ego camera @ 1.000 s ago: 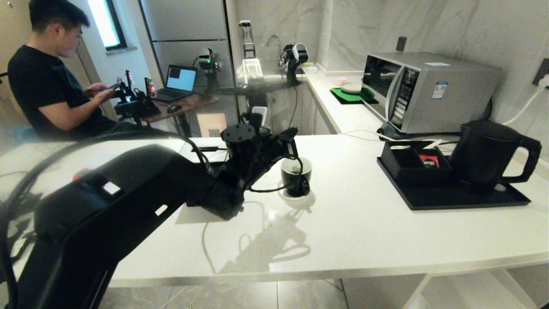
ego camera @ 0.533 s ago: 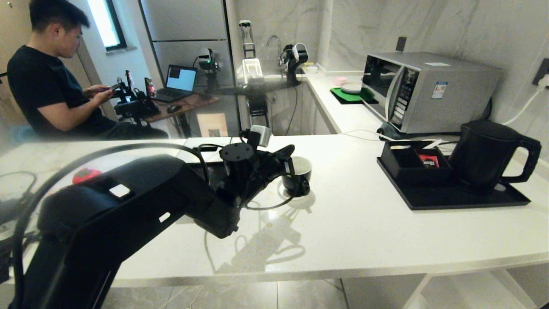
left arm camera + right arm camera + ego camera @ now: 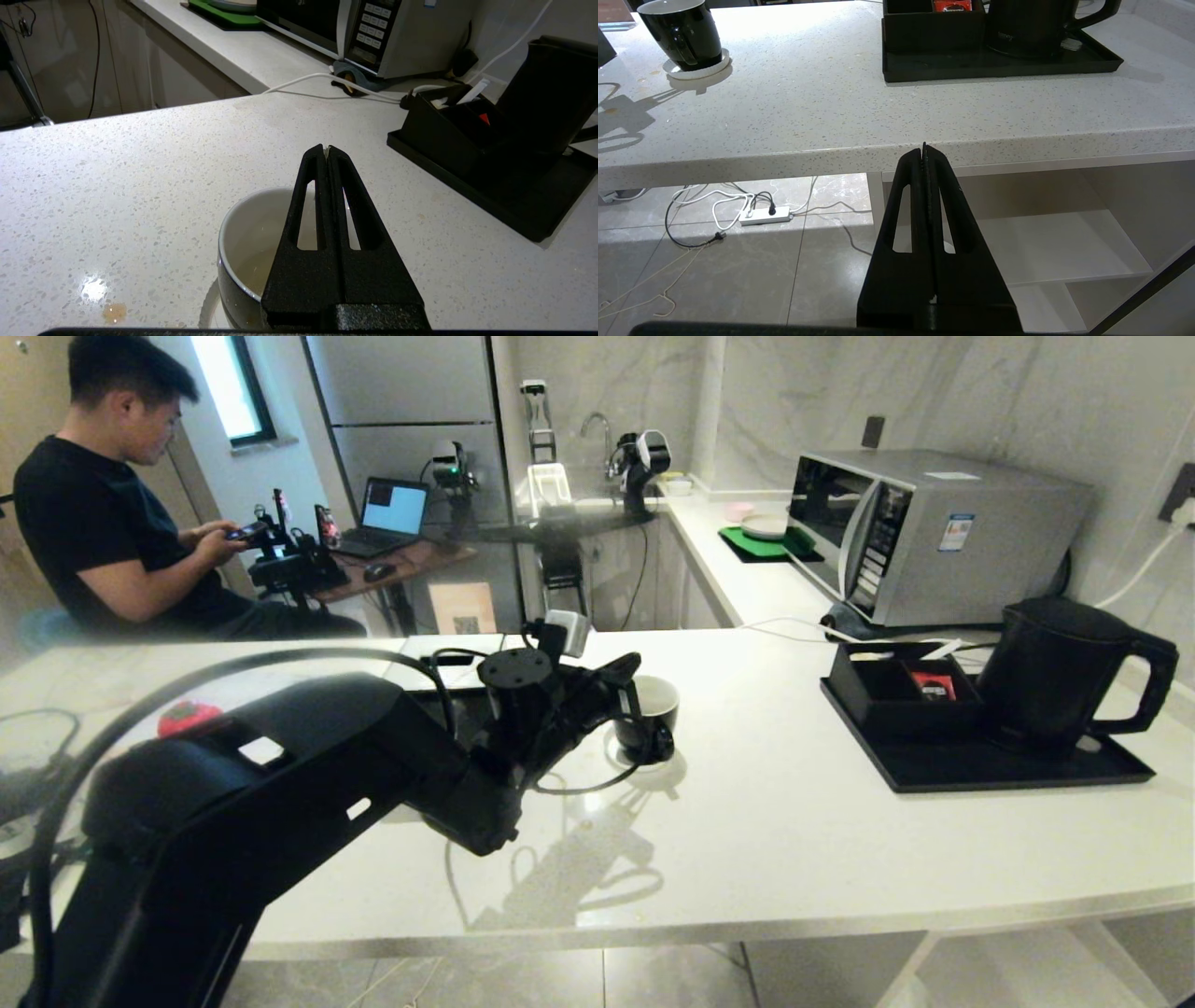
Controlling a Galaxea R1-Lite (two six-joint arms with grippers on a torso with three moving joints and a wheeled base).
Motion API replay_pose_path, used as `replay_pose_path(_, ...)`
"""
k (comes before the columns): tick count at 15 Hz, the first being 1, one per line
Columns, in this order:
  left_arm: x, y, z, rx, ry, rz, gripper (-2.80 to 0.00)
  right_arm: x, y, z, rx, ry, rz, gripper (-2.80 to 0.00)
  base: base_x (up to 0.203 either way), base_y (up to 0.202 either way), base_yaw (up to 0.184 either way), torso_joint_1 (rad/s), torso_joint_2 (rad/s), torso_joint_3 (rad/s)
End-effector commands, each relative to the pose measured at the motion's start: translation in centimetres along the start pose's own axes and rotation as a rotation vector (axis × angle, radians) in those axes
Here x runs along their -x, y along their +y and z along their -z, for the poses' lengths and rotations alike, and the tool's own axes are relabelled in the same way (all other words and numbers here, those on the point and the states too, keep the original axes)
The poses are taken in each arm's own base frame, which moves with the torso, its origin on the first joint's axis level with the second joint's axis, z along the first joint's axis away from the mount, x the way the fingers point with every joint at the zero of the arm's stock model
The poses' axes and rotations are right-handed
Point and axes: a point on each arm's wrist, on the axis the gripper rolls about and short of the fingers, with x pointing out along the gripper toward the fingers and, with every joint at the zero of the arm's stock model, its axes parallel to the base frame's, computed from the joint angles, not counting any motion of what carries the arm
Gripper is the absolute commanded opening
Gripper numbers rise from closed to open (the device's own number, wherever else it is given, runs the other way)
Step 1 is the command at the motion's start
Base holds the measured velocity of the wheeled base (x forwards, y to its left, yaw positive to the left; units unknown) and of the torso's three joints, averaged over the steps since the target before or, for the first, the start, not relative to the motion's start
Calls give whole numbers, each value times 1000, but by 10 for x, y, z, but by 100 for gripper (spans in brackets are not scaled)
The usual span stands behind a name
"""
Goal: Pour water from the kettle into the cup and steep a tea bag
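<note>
The cup [image 3: 647, 721], a glossy black mug with a white inside, stands on a white coaster mid-counter. Pale liquid shows in the cup [image 3: 243, 242], which also appears far off in the right wrist view [image 3: 684, 35]. My left gripper [image 3: 630, 665] hovers just above its near rim, shut, with a pale sliver pinched at the tips [image 3: 328, 148]; the rest of the tea bag is hidden behind the fingers. The matte black kettle [image 3: 1055, 672] stands upright on a tray at the right. My right gripper [image 3: 924, 148] is shut and empty, parked below the counter's front edge.
The kettle shares a black tray [image 3: 980, 770] with a black box [image 3: 901, 695] holding a red packet. Behind it is a silver microwave [image 3: 924, 532]. A person [image 3: 93, 523] sits at the far left. On the floor under the counter lies a power strip [image 3: 763, 215].
My left gripper has moved down toward the cup's mouth, staying shut. The cup, the kettle and the right arm have not moved.
</note>
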Motion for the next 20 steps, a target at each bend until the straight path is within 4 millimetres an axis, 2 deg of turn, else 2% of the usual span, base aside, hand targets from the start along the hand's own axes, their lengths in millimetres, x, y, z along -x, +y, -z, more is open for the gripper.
replay_pose_path(1,-1,-1,-6,-1,-23,5,-280,0,0,0,0,1,0,-280,0,0,0,0,0,0)
replay_pose_path(5,0,-2,-15,-3,-39,8,-280,0,0,0,0,0,1,-280,0,0,0,0,0,0)
replay_pose_path(18,-6,-19,-83,-14,-153,37,-280,0,0,0,0,1,0,-280,0,0,0,0,0,0)
replay_pose_path(20,-7,-20,-88,-14,-156,40,-280,0,0,0,0,1,1,-280,0,0,0,0,0,0)
